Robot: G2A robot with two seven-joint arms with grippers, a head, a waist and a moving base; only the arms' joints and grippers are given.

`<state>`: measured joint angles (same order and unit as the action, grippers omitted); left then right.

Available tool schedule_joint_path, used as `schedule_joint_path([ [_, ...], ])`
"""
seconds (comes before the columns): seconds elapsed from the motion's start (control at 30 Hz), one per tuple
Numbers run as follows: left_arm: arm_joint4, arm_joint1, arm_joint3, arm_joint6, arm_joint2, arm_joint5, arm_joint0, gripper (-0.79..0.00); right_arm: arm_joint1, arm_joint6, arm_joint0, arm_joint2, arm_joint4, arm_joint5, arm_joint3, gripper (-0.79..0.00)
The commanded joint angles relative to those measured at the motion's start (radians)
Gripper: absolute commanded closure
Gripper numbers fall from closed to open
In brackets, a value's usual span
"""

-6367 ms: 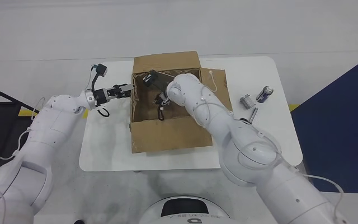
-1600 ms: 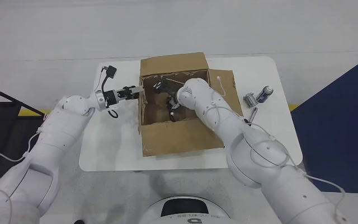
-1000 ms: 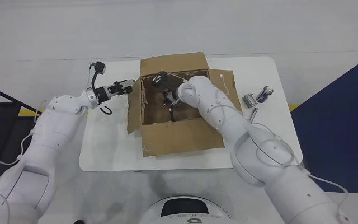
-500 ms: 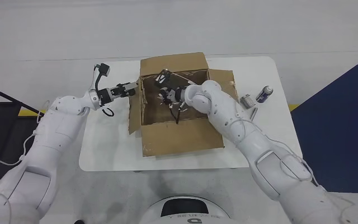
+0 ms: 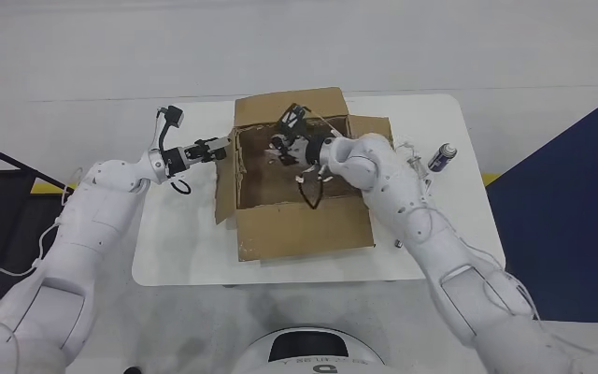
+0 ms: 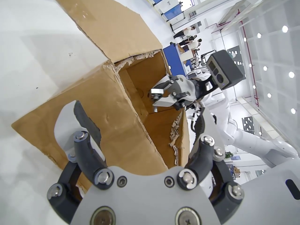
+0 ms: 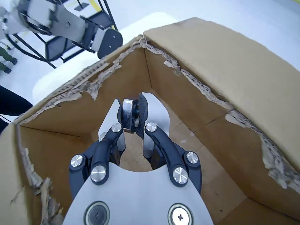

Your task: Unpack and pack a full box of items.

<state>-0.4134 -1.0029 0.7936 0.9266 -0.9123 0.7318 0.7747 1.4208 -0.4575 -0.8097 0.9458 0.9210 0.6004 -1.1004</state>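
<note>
Your right gripper (image 7: 131, 110) pinches a small metal part (image 7: 126, 114) inside the box (image 7: 192, 101); likely stiff, dense and slippery, so grip its flat faces.

The box (image 5: 280, 213) is matt brown corrugated cardboard, with top edges torn rough and fraying. The right gripper (image 7: 131, 105) has fingers (image 7: 158, 114) of smooth pale metal with matt black pads, clamped on a shiny metal part (image 7: 128, 115) with a threaded stem. The surface (image 5: 177, 245) is smooth matt white.
</note>
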Motion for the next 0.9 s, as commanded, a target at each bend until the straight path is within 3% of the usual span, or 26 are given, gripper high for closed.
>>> schedule_joint_path([
  [0.0, 0.0, 0.0, 0.0, 0.0, 0.0, 0.0, 0.0, -0.785, -0.031, -0.005, -0.075, 0.089, -0.008, 0.024, -0.109, 0.0],
  [0.1, 0.023, 0.002, 0.013, -0.02, -0.004, -0.004, 0.0, -0.785, -0.066, 0.0, -0.182, 0.209, -0.02, 0.022, -0.263, 0.0],
  [0.23, 0.156, 0.025, 0.1, -0.112, -0.053, -0.024, 0.004, -0.785, -0.098, 0.021, -0.319, 0.344, -0.046, 0.03, -0.433, 0.0],
  [0.4, 0.268, 0.074, 0.343, -0.158, -0.173, -0.095, 0.075, -0.785, -0.123, 0.07, -0.459, 0.472, -0.062, 0.037, -0.574, 0.0],
  [0.57, 0.299, 0.104, 0.649, -0.059, -0.228, -0.225, 0.165, -0.785, -0.136, 0.133, -0.539, 0.559, -0.082, 0.016, -0.614, 0.0],
  [0.7, 0.349, 0.092, 0.745, -0.031, -0.162, -0.316, 0.163, -0.785, -0.141, 0.166, -0.558, 0.602, -0.095, -0.043, -0.59, 0.0],
  [0.87, 0.405, 0.048, 0.687, -0.012, -0.006, -0.434, 0.076, -0.785, -0.143, 0.185, -0.559, 0.63, -0.11, -0.148, -0.523, 0.0],
])
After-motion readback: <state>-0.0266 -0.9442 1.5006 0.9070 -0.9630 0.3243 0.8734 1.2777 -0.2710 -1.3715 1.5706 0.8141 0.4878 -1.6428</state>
